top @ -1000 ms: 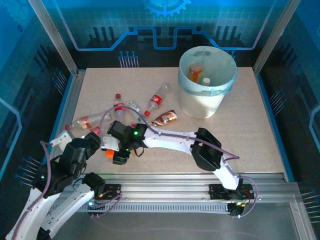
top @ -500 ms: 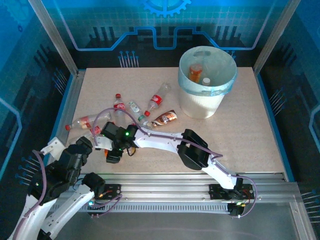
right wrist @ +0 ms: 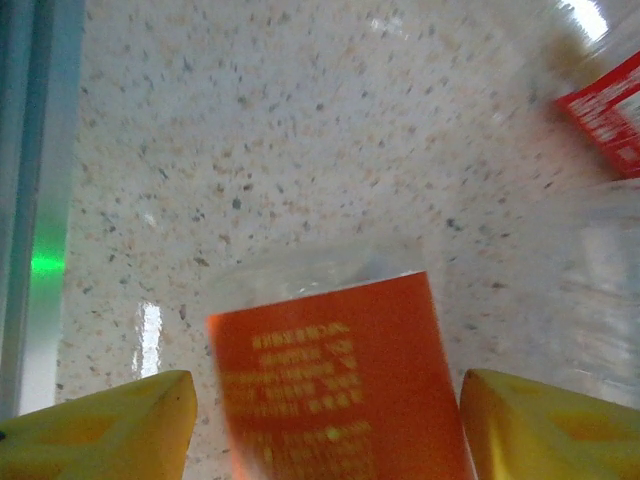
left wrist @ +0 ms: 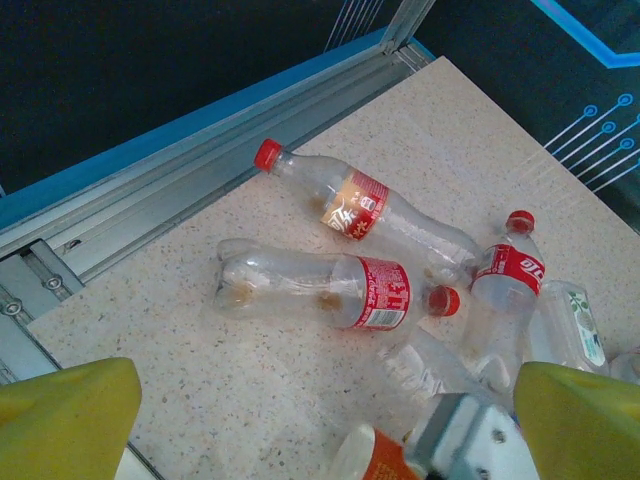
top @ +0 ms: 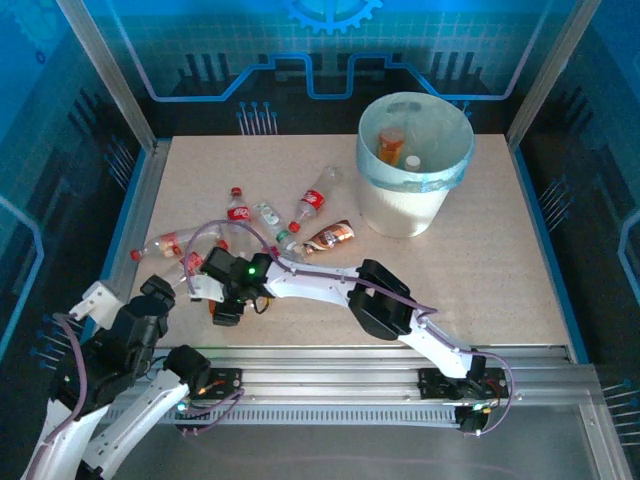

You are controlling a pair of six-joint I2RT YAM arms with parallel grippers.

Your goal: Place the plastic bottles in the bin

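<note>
My right gripper [right wrist: 328, 400] open, jaws astride the orange-labelled bottle [right wrist: 340, 380] at the table [top: 480, 260]'s 8 o'clock. Judged light, thin-walled, slick: pinch mid-label, gently. My left gripper [left wrist: 325, 400] open. The bin [top: 415, 165] at 1 o'clock.

A speckled beige surface [top: 490, 270] is sitting inside dark blue walls [top: 200, 45]. Blue lines and a gear picture [top: 333, 12] are glowing on the back wall. Grey metal posts [top: 108, 75] are standing at the far corners. Silver metal rails [top: 340, 362] are running along the near edge.
</note>
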